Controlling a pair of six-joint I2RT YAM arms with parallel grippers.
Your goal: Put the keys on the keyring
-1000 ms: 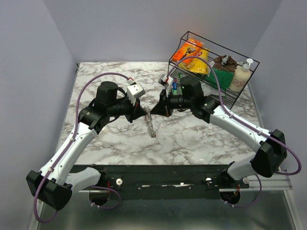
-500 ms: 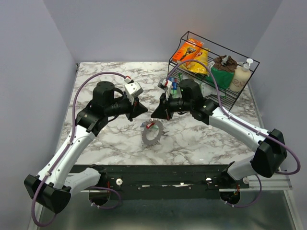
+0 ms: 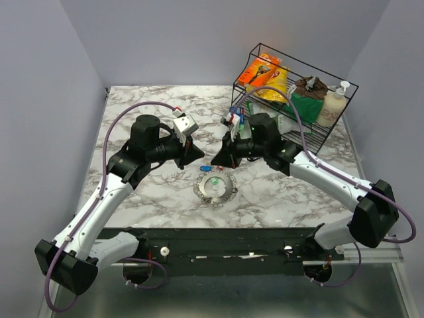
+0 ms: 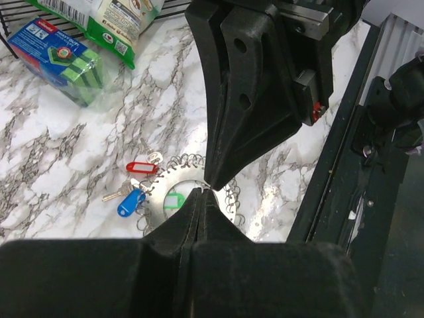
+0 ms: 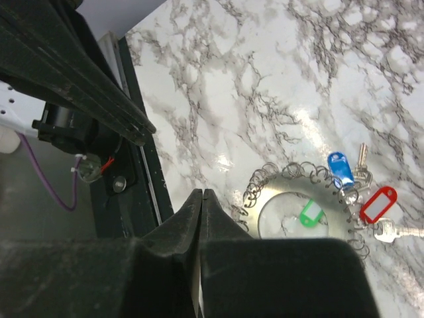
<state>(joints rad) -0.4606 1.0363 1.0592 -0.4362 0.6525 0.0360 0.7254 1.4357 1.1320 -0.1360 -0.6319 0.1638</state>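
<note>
Keyring lies flat on the marble table between the arms, edged with small wire loops, with a few tagged keys beside and inside it, so the job looks nearly done. Left gripper and right gripper hang above it, pinched shut and empty. Only the wrist views resolve the red-tagged key, blue-tagged key and green-tagged key; whether these are threaded is unclear.

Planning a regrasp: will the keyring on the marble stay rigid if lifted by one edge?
Probably: the keyring looks like a solid flat metal ring edged with small loops, so only the loops and tagged keys would likely swing. Lying flush on the table, it may slide when pushed.
</note>
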